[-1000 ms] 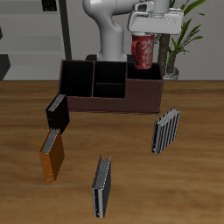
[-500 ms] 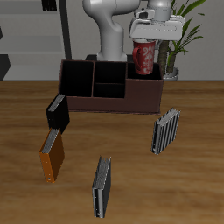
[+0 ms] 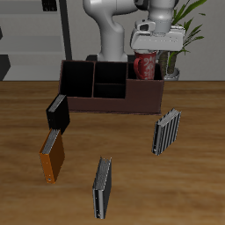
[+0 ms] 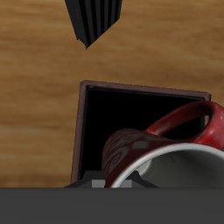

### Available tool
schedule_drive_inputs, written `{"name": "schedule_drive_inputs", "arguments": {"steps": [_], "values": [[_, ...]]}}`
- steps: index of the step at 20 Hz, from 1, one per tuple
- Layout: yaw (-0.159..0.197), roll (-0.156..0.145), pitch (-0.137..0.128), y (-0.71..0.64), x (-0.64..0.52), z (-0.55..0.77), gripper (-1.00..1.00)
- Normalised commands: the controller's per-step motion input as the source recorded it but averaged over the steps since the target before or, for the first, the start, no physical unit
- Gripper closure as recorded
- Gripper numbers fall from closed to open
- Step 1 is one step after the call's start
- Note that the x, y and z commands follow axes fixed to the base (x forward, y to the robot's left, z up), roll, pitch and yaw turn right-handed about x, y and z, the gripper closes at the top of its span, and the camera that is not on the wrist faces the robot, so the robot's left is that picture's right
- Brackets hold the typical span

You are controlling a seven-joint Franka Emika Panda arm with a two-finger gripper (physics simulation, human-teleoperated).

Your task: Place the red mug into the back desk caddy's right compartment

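The red mug [image 3: 144, 65], speckled pale, hangs in my gripper [image 3: 146, 53], which is shut on its rim. It sits low over the brown-walled right compartment [image 3: 145, 88] of the back desk caddy [image 3: 110, 92], its base at about the level of the cell's walls. The wrist view looks down past the mug [image 4: 149, 140], its loop handle and white inside, into that dark cell [image 4: 131, 109]. My fingertips are hidden behind the mug in the exterior view.
A dark striped book [image 3: 166, 131] stands in front of the caddy, also seen in the wrist view [image 4: 94, 19]. Another dark book [image 3: 103, 186], an orange book [image 3: 52, 156] and a small black book [image 3: 57, 112] lie nearer the front edge. A potted plant [image 3: 180, 35] stands behind.
The gripper has lowered the mug steadily toward the caddy's right compartment, shifting slightly sideways over it.
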Motion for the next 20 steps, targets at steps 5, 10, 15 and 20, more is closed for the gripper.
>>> {"name": "schedule_drive_inputs", "arguments": {"steps": [5, 10, 15, 20], "values": [[0.004, 0.001, 0.062, -0.02, 0.11, -0.31, 1.0], [-0.02, 0.024, 0.069, 0.05, 0.03, -0.37, 1.0], [0.007, 0.008, 0.099, 0.06, 0.13, -0.48, 1.0], [-0.029, 0.025, 0.084, 0.01, 0.13, -0.33, 1.0]]}}
